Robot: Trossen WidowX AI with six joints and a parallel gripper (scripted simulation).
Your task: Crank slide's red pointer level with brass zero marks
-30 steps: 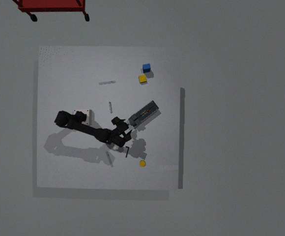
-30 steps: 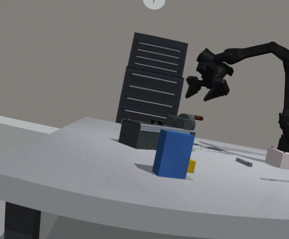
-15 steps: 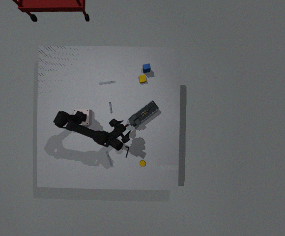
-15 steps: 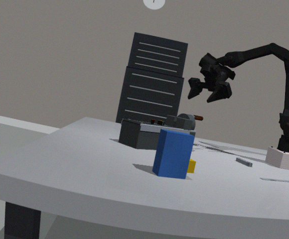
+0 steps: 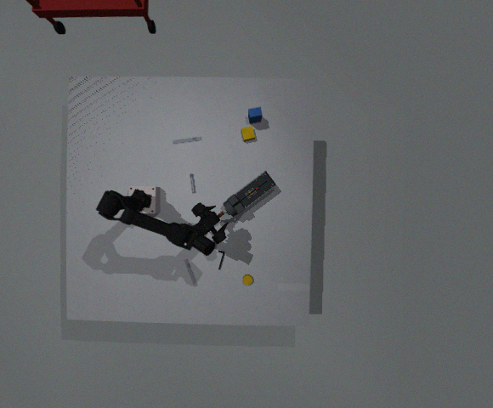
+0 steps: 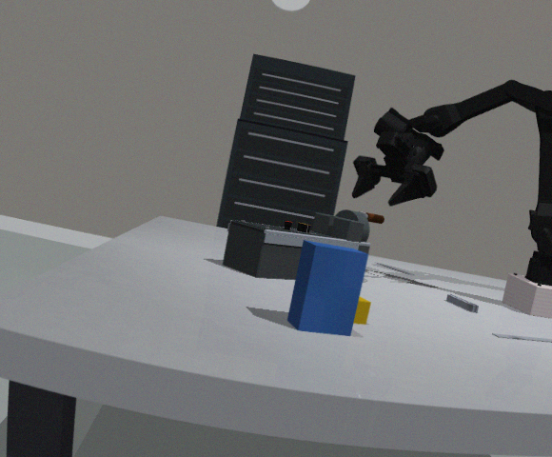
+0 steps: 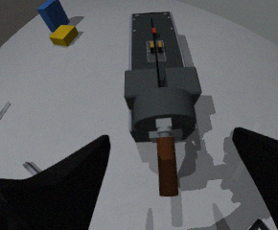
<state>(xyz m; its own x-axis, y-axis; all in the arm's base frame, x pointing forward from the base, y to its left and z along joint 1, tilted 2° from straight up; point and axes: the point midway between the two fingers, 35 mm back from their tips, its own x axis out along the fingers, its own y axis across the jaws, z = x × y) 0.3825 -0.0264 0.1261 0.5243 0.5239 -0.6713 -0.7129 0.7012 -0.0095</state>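
The dark grey machine (image 5: 266, 177) (image 6: 243, 248) (image 7: 140, 53) stands on the table. Its red pointer (image 5: 256, 189) (image 6: 287, 225) (image 7: 153, 30) sits in the slot, off the two brass marks (image 5: 250, 192) (image 6: 304, 227) (image 7: 156, 46), on the side away from the crank. The brown crank handle (image 5: 221, 214) (image 6: 375, 217) (image 7: 168, 170) sticks out from the round hub (image 7: 163, 106) at the near end. My gripper (image 5: 221, 214) (image 6: 372, 200) (image 7: 173, 137) is open and empty. In the wrist view its fingers stand left and right of the handle; in the exterior view they are above it.
A blue block (image 5: 255, 115) (image 6: 329, 289) (image 7: 54, 15) and a yellow block (image 5: 248, 133) (image 6: 362, 310) (image 7: 63, 35) stand beside the machine. A yellow disc (image 5: 247, 280), a black hex key (image 5: 222, 259) and several grey bars lie on the table.
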